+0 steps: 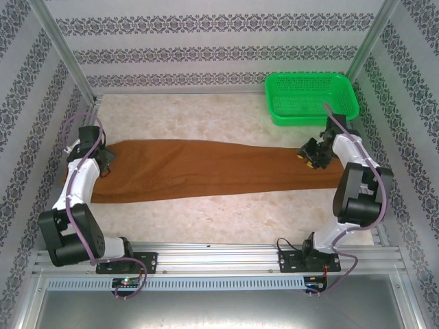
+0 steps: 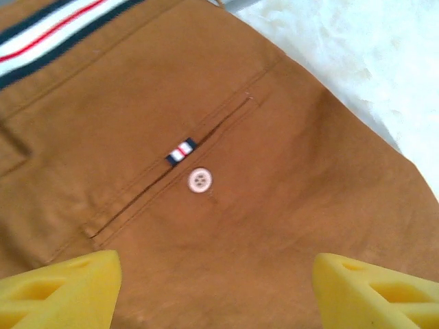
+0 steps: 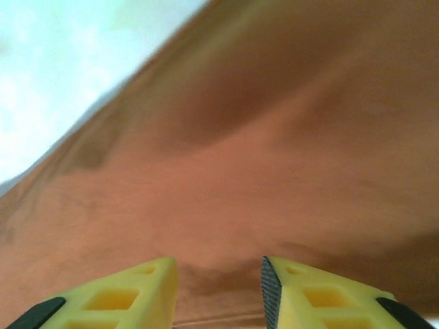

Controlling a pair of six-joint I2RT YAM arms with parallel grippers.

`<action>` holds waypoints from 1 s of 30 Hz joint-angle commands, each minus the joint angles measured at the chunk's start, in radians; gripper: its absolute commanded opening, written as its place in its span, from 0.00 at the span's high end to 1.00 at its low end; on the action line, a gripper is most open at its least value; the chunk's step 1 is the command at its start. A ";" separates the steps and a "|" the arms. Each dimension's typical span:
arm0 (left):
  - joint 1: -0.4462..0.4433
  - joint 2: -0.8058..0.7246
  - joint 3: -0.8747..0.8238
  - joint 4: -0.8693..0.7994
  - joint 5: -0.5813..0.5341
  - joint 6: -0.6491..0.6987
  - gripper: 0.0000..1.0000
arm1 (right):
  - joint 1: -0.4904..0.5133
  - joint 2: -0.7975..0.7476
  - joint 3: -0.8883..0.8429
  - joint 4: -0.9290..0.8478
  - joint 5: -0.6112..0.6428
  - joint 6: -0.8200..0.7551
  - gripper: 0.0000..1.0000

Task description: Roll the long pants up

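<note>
While the long pants point(image 1: 206, 168) lie stretched flat across the tabletop point(image 1: 206, 219) from one arm to the other, the left pincer point(image 2: 216, 266) hangs just above their wide waist end, its yellow fingers point(image 2: 68, 288) spread far apart and nothing between them. Straight ahead of this pincer, seen through the gap, a small pale button point(image 2: 199, 180) sits on the rust-brown cloth. Just beyond the button are a narrow pocket slit point(image 2: 137, 199) and a little striped tab point(image 2: 180, 151). Further ahead and to the left of the pincer a striped band point(image 2: 48, 34) of dark, white and red runs along the waistband. Bare tabletop shows ahead to the right. The right pincer point(image 3: 218, 266) hovers above the narrow leg end of the trousers, with its jaws part-way apart. Blurred brown cloth spreads right in front of them and across the gap. None of that cloth is pinched between the pads. Beyond the right pincer, well clear of the cloth, a green basket point(image 1: 281, 118) stands on the tabletop.
</note>
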 commanded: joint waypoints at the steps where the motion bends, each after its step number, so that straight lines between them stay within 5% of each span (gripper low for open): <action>1: -0.010 0.035 0.065 0.052 0.020 0.060 0.26 | -0.070 -0.073 -0.074 -0.077 0.077 0.004 0.58; 9: -0.013 0.098 0.090 0.089 0.047 0.079 0.27 | -0.230 -0.157 -0.149 -0.118 0.057 -0.004 0.55; 23: -0.012 0.143 0.083 0.089 0.015 0.104 0.27 | -0.259 0.057 -0.043 -0.041 0.088 0.049 0.57; 24: -0.012 0.136 0.084 0.074 0.003 0.109 0.27 | -0.262 0.066 -0.042 -0.031 0.082 0.052 0.65; 26: -0.011 0.110 0.086 0.033 -0.032 0.111 0.27 | -0.263 0.078 -0.038 -0.026 0.080 0.053 1.00; 30: 0.025 -0.012 0.043 -0.099 -0.143 0.028 0.17 | -0.260 0.069 -0.053 -0.010 0.075 0.053 1.00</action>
